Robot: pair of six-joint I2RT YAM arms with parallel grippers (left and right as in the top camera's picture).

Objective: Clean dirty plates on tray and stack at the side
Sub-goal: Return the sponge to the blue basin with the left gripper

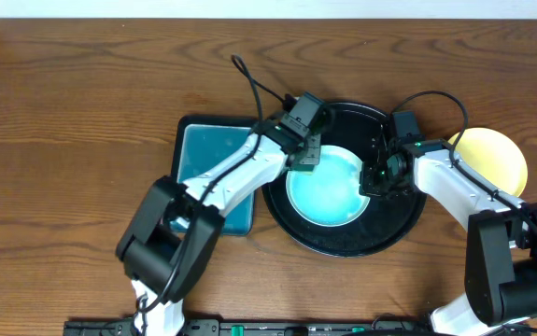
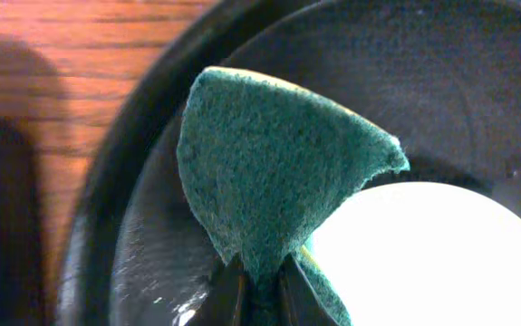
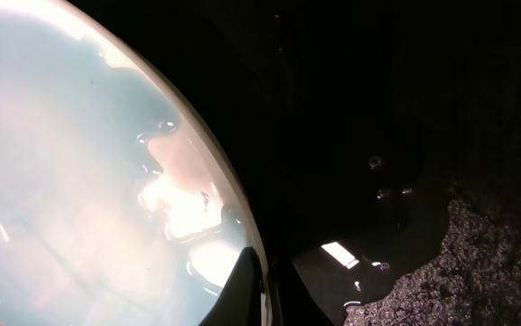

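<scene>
— What is the left claw doing?

— It is pinching a green scouring pad between its pressed-together fingers. The pad is fanning out beyond the tips, over the tray's dark floor and the near edge of the pale plate.

— Is the pad touching that plate?

— It is overlapping the rim in the wrist view, but whether it is pressing down cannot be told.

— And the right claw?

— It is shut at the same plate's opposite edge; the rim is running straight down to its two fingers. Water is beading on the plate just beyond the tips.

— So where is the plate sitting?

— It is lying inside the tray, between the two claws, with the left one at its upper-left edge and the right one at its right edge. It is looking wet and teal-tinted from above.

— Anything farther out?

— A yellow plate is resting on the bench just right of the tray, beside the right arm. A teal basin is sitting against the tray's left side, under the left arm.
</scene>
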